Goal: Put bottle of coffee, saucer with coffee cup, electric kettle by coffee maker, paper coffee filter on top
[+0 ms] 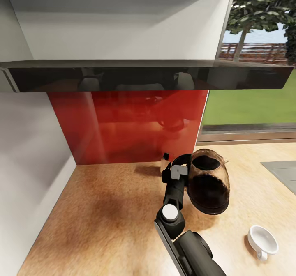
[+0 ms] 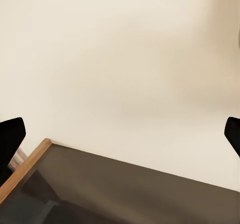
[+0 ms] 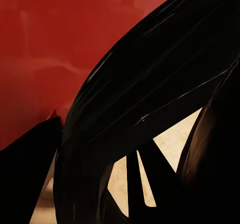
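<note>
Head view, nearest: the right arm [image 1: 187, 247] rises from the lower edge over the kitchen countertop [image 1: 102, 218], a light speckled worktop. To its right, close to the lower right corner, the coffee cup [image 1: 262, 240] lies on the worktop, white, its handle pointing toward the viewer; it is well apart from the arm and rests directly on the surface.

Middle distance: the right gripper [image 1: 177, 167] is at the black loop handle of the electric kettle [image 1: 208, 181]. The kettle's clear glass body with dark lid sits just right of the gripper and looks tilted, its lid end turned toward the viewer. In the right wrist view the handle [image 3: 150, 99] crosses the picture as a broad black curve pressed close to the camera, with a dark finger [image 3: 25, 179] beside it; the gripper appears clenched on the kettle's handle. A grey inset panel [image 1: 283, 173] lies at the right edge of the worktop.

Far: a glossy red backsplash [image 1: 131, 124] stands behind the worktop, under a dark range hood [image 1: 144, 77]. A window [image 1: 255, 62] to the right shows grass and a tree.

Left wrist view: two black fingertips [image 2: 11, 139] sit at opposite edges, spread wide and holding nothing, before a cream wall [image 2: 120, 59] and a dark wood-edged surface [image 2: 125, 194].
</note>
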Available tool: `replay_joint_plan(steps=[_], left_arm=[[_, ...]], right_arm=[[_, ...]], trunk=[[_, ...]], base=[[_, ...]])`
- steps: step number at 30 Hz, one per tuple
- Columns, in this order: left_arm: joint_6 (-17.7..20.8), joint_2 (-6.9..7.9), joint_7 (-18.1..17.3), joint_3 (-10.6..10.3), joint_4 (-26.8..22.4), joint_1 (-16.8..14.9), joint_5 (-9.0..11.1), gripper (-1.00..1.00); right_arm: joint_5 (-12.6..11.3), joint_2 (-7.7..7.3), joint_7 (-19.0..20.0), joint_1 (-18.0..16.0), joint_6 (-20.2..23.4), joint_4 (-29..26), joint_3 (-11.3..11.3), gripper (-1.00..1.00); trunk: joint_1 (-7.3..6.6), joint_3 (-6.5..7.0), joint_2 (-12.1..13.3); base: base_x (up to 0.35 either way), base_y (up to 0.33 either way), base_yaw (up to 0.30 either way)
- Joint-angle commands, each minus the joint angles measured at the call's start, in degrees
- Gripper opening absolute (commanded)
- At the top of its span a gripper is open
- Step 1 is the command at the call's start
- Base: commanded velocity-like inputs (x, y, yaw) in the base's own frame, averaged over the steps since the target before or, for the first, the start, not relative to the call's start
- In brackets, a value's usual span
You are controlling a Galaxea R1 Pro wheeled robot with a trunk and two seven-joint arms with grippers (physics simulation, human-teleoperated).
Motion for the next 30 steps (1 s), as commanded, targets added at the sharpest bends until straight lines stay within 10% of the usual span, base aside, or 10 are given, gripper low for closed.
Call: replay_joint_plan(steps=[1,30], left_arm=[[0.1,0.0,0.1,-0.5,0.0,-0.1,0.5,1.0],[0.1,-0.03,0.1,-0.6,0.0,-0.1,0.5,1.0]], right_arm=[[0.5,0.0,-0.2,-0.1,0.6,0.0,0.1,-1.0],[0.4,0.0,0.0,-0.1,0.3,0.0,0.3,-1.0]], trunk=[[0.03,-0.11,-0.1],[0.03,-0.11,-0.1]], base=[[0.0,0.0,0.0],[-0.087,0.0,0.0]])
